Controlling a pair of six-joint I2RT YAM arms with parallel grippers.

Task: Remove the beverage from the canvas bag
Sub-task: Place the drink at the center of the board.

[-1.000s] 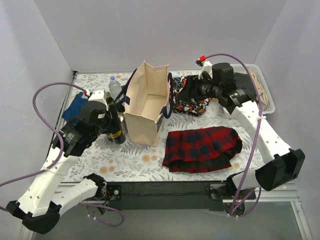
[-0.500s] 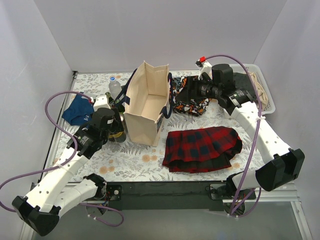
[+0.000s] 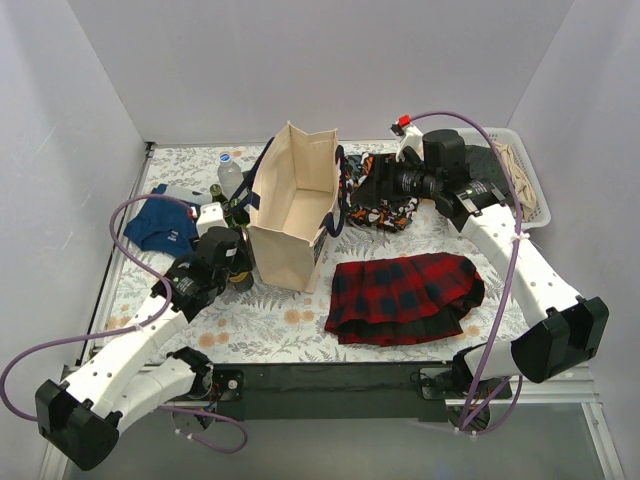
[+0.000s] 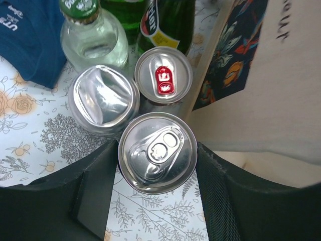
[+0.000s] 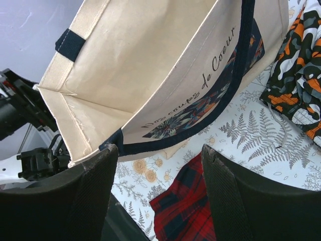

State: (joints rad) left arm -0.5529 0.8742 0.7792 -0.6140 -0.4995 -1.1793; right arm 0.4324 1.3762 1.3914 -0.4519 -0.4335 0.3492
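Floral tablecloth [image 3: 270, 320]; can [image 4: 156, 150], bottles [image 4: 93, 37] beside canvas bag [image 3: 290, 215]

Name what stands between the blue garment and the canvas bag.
Drinks, clearest in the left wrist view: the can held by the left gripper, two more cans, a clear green-capped bottle and green bottles.

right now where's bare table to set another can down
Bare table lies in front of the canvas bag, between the left arm and the red plaid cloth. Crowded: cans and bottles packed left of the bag.
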